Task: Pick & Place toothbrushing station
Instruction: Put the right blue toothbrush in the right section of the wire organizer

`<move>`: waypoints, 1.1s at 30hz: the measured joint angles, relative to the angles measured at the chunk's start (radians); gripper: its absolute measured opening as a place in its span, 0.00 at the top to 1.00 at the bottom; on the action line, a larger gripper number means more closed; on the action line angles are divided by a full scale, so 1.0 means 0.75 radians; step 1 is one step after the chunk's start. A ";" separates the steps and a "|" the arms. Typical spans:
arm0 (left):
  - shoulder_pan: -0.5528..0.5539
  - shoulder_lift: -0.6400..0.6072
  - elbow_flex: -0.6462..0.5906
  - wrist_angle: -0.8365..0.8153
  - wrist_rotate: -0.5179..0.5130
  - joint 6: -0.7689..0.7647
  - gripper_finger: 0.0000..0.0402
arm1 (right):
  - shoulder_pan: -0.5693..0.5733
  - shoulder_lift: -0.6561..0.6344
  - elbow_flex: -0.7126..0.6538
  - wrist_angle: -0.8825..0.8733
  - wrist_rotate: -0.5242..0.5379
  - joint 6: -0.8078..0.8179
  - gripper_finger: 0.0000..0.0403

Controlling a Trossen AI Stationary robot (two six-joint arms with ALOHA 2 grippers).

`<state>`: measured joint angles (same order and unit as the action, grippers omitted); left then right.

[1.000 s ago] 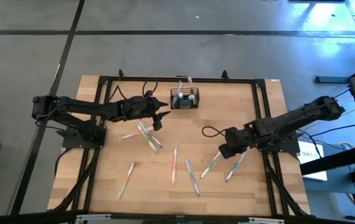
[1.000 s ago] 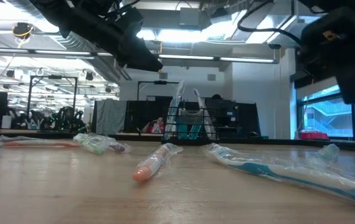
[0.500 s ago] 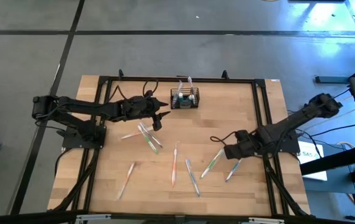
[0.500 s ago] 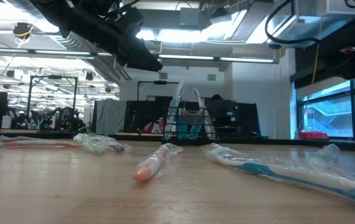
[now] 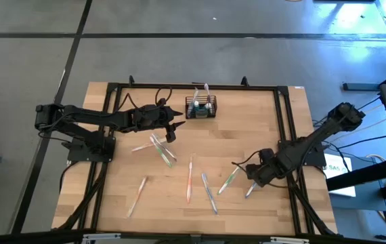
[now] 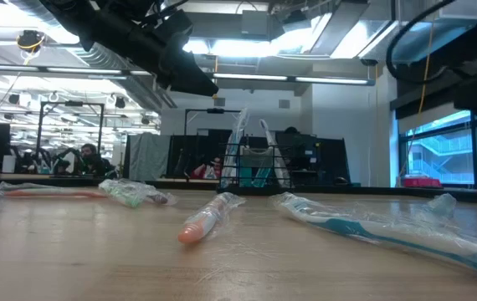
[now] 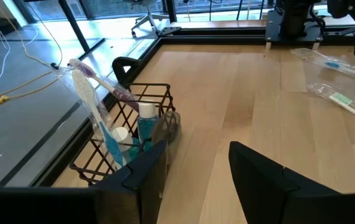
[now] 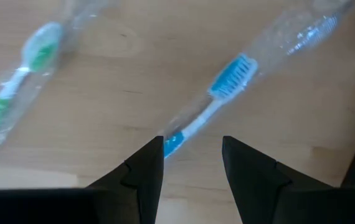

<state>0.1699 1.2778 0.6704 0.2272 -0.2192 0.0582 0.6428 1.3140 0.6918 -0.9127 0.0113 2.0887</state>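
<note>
In the high view the toothbrushing station [image 5: 200, 108] sits at the upper centre of the table [image 5: 247, 129], holding 2 upright wrapped brushes, and the left gripper [image 5: 175, 129] hangs just left of and below it, where it was 1 second ago. The right gripper [image 5: 252, 175] has moved: it has slid from mid-right of the frame down toward the lower right, and is now over the blue toothbrush [image 5: 252, 184], beside the green toothbrush [image 5: 229, 179]. That suggests the right arm is lining up on a loose brush to carry to the caddy, while the left arm waits. In the low view the caddy stands at centre in the distance, an orange toothbrush [image 6: 207, 219] lies in the foreground, and the right arm's bulk has left the upper right of the frame. The left wrist view shows the caddy at left with a teal tube [image 7: 146, 123] inside, and this arm's jaws are spread with nothing between them. The right wrist view shows the blue brush head just above the gap of jaws that are apart and not touching it. No brand, label or writing can be read in any view, except the letters SAS on the white box at the right of the high view.
</note>
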 joint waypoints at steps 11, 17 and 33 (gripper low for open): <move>0.000 0.000 0.000 0.000 0.000 -0.001 0.58 | 0.057 0.132 0.000 -0.001 0.000 0.202 0.59; 0.000 0.000 0.000 0.000 0.000 0.000 0.58 | 0.056 0.218 0.000 0.000 0.043 0.249 0.59; 0.000 0.000 0.000 0.000 0.002 -0.001 0.58 | 0.031 0.277 0.000 0.004 0.150 0.277 0.59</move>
<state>0.1699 1.2778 0.6704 0.2272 -0.2180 0.0578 0.6658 1.5219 0.6918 -0.9099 0.1234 2.2964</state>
